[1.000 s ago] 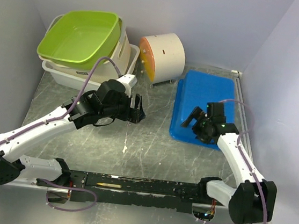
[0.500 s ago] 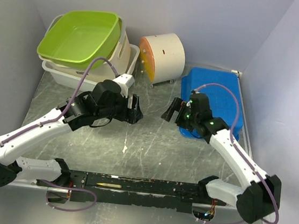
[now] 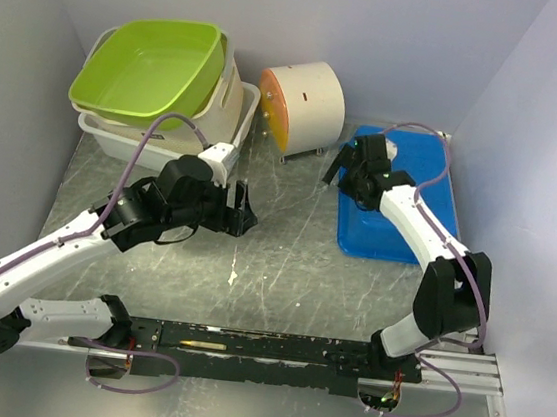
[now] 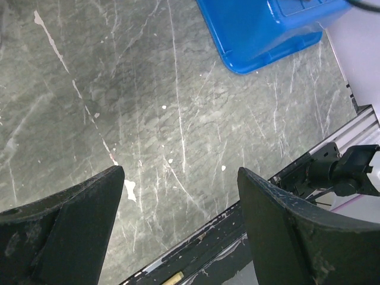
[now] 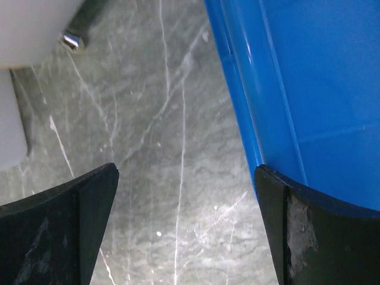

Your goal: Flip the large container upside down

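Toward the table's far right corner, the right gripper (image 3: 339,168) hangs with its fingers spread wide and nothing between them. Its wrist view shows bare table in the gap, and the left long edge of the blue container (image 5: 309,77) runs just beside the right-hand finger. I cannot tell whether that finger touches the plastic. Behind it the right arm reaches far out from its base, lying across the container's top.

The left gripper (image 3: 242,209) is also spread and empty. It is poised over the middle of the table (image 3: 283,259), well apart from the container, and its wrist view shows grey marbled surface, the dark rail at the table's near edge and the tip of a yellow stick between the fingers.

The container lies flat along the right edge of the table, its long sides running from near to far. It looks already inverted. The face turned up seems closed and smooth with a shallow moulded panel, and in the left wrist view a rim lip appears to sit down against the table. So I judge the turning step to be at its end, with the right hand letting go rather than taking hold. The next move probably calls for lifting that gripper straight up, clear of the edge, so it does not drag the light plastic sideways.
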Controlling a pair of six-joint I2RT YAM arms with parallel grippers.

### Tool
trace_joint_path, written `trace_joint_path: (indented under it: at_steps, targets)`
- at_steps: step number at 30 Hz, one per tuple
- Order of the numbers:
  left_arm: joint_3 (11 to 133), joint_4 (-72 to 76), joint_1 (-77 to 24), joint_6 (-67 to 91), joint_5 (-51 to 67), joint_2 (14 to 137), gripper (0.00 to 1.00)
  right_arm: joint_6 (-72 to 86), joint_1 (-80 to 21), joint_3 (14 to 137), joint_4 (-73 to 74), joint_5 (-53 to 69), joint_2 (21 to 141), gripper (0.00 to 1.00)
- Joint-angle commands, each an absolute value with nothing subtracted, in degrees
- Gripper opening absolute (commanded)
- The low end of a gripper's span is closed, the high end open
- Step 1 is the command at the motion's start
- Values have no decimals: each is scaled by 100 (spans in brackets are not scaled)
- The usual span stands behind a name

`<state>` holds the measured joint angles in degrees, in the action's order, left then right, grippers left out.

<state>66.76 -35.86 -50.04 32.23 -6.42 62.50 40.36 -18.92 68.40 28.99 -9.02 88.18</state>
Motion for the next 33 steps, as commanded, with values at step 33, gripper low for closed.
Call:
trace_joint_path:
  at_steps: [33]
  targets:
    - [6056, -3950, -4969, 3434, -619, 5720, 90, 2948, -1461, 9199, 3467, -1794, 11239, 100]
